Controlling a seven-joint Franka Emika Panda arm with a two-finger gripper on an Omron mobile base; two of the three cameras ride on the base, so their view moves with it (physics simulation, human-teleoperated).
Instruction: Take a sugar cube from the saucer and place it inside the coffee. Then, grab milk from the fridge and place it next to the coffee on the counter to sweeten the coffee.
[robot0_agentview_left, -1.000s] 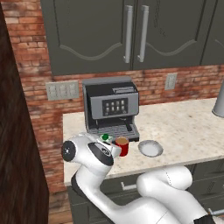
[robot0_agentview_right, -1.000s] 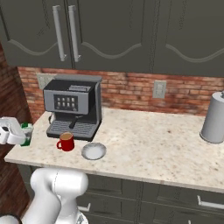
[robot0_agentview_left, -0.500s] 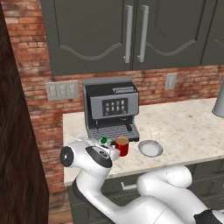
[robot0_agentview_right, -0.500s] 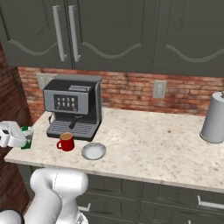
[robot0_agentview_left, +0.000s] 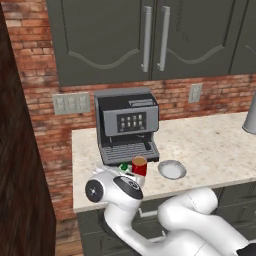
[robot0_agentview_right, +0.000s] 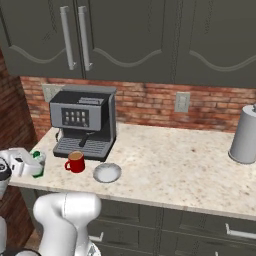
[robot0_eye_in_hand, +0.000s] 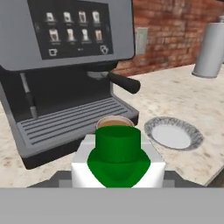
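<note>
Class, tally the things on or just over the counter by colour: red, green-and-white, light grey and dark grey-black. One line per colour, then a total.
Red: 1, the mug
Green-and-white: 1, the milk carton
Light grey: 2, the saucer and the jug
Dark grey-black: 1, the coffee machine
Total: 5

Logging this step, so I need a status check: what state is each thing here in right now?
milk: held in the gripper, upright, left of the coffee
coffee: upright on the counter, in front of the coffee machine
saucer: on the counter, empty
wall cabinets: doors closed
</note>
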